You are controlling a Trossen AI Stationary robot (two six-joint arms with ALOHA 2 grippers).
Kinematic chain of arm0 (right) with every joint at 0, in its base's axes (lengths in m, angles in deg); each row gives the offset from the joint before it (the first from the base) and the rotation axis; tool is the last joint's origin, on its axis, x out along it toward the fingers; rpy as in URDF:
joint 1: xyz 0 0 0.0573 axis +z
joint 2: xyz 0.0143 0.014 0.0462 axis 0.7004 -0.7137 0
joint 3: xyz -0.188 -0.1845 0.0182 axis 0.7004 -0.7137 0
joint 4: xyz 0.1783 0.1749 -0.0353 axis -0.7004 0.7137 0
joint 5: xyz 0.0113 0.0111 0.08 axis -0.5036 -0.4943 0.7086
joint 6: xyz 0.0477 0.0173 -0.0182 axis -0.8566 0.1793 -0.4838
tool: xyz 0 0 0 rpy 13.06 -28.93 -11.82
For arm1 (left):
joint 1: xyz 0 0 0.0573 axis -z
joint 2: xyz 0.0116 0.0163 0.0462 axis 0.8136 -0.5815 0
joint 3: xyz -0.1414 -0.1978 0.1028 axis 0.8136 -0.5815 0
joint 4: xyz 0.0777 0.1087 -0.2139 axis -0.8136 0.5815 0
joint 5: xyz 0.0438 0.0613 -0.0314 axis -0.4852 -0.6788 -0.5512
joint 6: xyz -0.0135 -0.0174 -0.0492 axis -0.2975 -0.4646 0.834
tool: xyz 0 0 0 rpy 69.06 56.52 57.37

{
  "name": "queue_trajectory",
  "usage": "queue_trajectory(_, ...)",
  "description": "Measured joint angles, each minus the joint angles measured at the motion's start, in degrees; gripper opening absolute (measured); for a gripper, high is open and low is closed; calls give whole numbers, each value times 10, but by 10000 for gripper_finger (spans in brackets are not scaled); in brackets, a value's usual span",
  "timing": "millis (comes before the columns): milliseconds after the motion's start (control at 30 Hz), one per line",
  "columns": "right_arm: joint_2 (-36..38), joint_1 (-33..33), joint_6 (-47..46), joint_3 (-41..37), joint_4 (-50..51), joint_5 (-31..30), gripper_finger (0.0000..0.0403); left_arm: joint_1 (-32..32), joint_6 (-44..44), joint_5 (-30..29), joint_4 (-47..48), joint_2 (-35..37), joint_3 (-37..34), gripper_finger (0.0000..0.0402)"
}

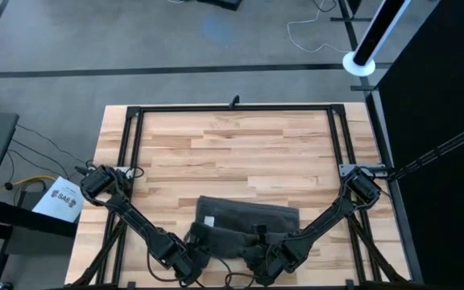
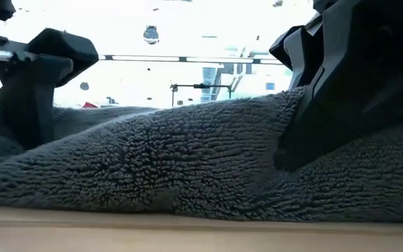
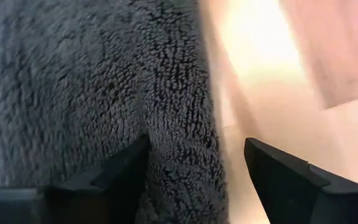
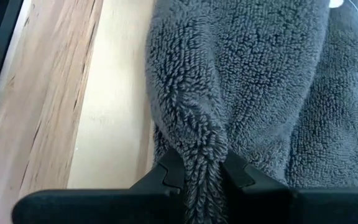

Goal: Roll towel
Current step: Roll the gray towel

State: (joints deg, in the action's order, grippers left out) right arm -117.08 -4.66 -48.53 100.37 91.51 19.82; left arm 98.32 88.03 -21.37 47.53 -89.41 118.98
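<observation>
Two sets of fingers sit at the near edge of the dark charcoal-grey terry towel (image 1: 246,225). My right gripper (image 4: 194,177) is clamped on a pinched ridge of its pile, fingers (image 4: 166,174) tight on either side. My left gripper (image 3: 194,171) stands spread wide, holding nothing, with the towel's edge running up between the fingers (image 3: 126,168).

From above, the cloth lies near the front of the pale wooden worktop (image 1: 240,145), its long axis running left to right, the near edge already bunched between both arms. I judge rolling must go away from me, over the rest of the towel. Nothing else stands in the way.
</observation>
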Motion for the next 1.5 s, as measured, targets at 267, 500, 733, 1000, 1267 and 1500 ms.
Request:
queue_trajectory(267, 0, -5, 2, 0, -1, 23, 30, -4, 100, 0, 46, -26, 3, 203)
queue_trajectory(500, 19, 0, 4, 0, -12, 51, 30, -7, 132, 56, 91, -2, 36, 17)
queue_trajectory(733, 74, 4, -7, 1, -16, 126, 30, -9, 170, 169, 113, 78, 68, 16)
queue_trajectory(1000, 94, -26, 21, -25, -45, 287, 30, -50, 132, 254, 85, 125, 64, 16)
queue_trajectory(1267, 93, -65, -13, -95, -146, 414, 30, -118, 46, 367, 80, 69, 65, 16)
queue_trajectory(1500, 99, -81, -61, -142, -201, 443, 30, -146, 33, 367, 88, 62, 61, 16)
